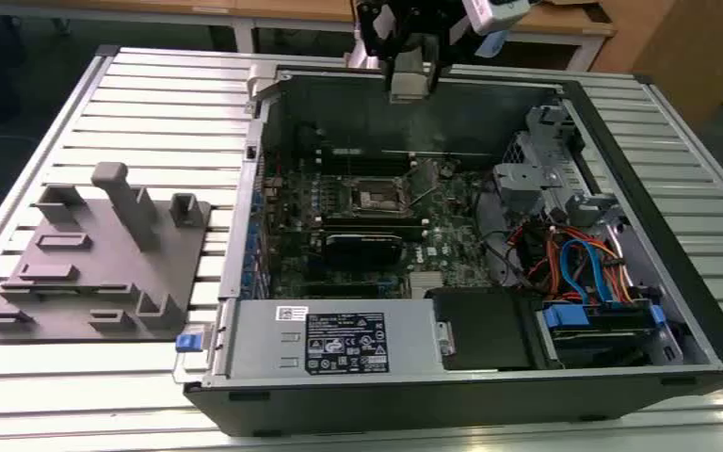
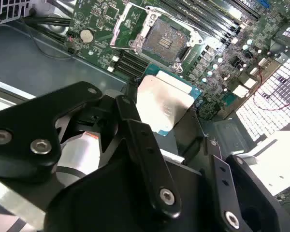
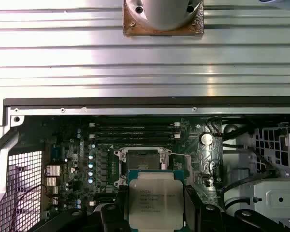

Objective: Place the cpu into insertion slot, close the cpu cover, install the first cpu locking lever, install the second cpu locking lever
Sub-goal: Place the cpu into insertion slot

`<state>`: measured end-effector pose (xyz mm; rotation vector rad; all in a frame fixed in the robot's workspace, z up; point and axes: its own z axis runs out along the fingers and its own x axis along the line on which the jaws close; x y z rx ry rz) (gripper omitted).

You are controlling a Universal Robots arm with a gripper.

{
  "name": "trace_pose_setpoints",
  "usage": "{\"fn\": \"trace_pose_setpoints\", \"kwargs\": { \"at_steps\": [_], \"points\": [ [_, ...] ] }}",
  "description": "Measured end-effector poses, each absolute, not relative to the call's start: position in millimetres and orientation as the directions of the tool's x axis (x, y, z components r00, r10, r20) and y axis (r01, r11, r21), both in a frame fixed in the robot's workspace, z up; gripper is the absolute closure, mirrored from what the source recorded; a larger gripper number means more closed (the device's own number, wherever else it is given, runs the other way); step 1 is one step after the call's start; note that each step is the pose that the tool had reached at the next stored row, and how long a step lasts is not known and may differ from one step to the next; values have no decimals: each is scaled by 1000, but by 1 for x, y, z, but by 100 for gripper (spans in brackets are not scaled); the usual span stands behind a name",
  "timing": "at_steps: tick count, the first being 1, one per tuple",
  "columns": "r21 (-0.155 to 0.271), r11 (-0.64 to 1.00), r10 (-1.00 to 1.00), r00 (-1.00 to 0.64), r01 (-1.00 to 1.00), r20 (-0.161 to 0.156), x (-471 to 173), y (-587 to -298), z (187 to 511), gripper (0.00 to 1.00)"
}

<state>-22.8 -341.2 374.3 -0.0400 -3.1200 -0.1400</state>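
My gripper (image 1: 412, 83) hangs over the far wall of the open computer case (image 1: 613, 151), shut on the cpu (image 2: 162, 104). The cpu is a flat square chip with a dull silver top and a green edge, and the black fingers (image 3: 113, 215) press on two opposite sides of it (image 3: 153, 200). Below it on the green motherboard lies the insertion slot (image 2: 165, 37), a bare square socket (image 3: 141, 160) with nothing in it (image 1: 375, 195). A silvery metal frame, the cpu cover (image 2: 128, 24), borders the slot; I cannot tell how far it is raised.
The case lies on a ribbed metal table (image 1: 148, 104). Inside are memory slots (image 3: 133, 130), a black heatsink block (image 1: 361, 248), a power supply (image 1: 336, 339) and drive cages with blue and orange cables (image 1: 582, 264). A grey fixture block (image 1: 98, 254) stands at the exterior view's left.
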Motion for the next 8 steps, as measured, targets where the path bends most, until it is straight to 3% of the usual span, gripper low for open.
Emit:
{"fn": "trace_pose_setpoints", "kwargs": {
  "at_steps": [8],
  "points": [
    [89,996,25,-1000,26,19,-23,-341,374,46]
  ]
}}
